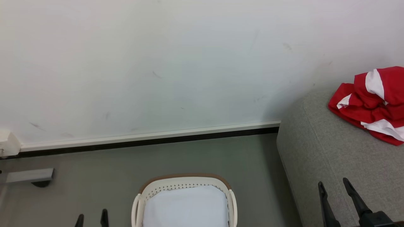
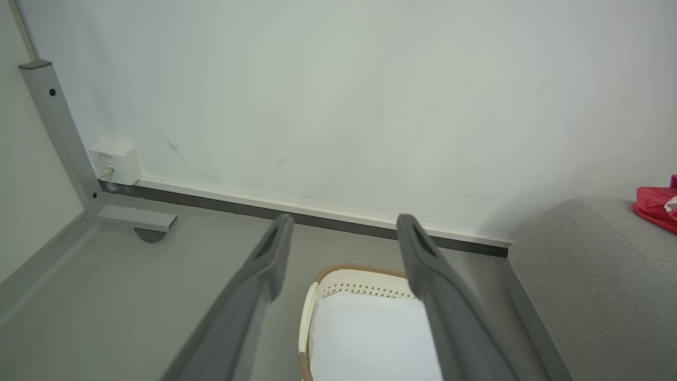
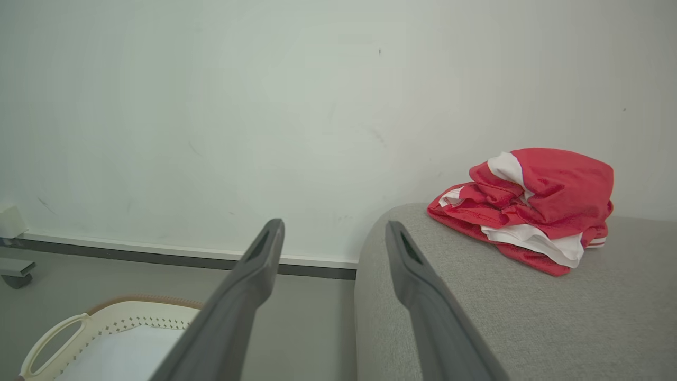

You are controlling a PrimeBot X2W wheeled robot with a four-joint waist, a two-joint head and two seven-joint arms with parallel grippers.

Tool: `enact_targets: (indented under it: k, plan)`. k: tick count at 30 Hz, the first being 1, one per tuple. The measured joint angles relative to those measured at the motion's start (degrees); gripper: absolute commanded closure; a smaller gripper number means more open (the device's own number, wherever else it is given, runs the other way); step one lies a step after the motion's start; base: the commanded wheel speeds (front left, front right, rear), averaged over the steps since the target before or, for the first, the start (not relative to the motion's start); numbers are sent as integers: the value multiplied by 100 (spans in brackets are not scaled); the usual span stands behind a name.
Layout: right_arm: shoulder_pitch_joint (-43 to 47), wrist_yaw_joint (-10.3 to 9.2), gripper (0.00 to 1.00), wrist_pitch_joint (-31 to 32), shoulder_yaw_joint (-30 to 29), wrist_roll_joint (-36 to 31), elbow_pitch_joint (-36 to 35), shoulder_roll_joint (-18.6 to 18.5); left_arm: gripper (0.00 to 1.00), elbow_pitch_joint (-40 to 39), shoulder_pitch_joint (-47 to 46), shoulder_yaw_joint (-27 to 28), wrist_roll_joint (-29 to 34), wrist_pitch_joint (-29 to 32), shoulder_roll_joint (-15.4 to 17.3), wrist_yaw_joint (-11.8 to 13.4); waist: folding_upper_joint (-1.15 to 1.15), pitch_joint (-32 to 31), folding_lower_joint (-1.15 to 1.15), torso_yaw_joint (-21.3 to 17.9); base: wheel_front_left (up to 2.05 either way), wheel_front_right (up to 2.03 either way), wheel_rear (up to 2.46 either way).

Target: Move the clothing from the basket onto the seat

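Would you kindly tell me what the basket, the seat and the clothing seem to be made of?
The basket looks like rigid moulded plastic, smooth cream, with punched holes. The seat seems upholstered in matte grey woven fabric, visibly grainy. The clothing looks like thin soft sportswear fabric, red and white, given its loose crumpled folds.

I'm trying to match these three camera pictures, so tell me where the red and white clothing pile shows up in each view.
Head view: the clothing lies at the right edge, upper half, cut off by the frame.
Left wrist view: a small red bit of the clothing at the far right edge, mid-height.
Right wrist view: the whole clothing pile, right of centre.
Shared landmark: the grey seat it lies on, rounded corner to its left.
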Motion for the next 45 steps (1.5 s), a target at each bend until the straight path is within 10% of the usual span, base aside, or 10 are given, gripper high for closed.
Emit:
enact_targets:
  k: [45]
  plan:
    - [3, 0, 0, 0, 78, 345, 526, 19, 0, 174, 2, 80, 85, 0, -64, -234, 0, -81, 1, 164, 0, 0, 0]
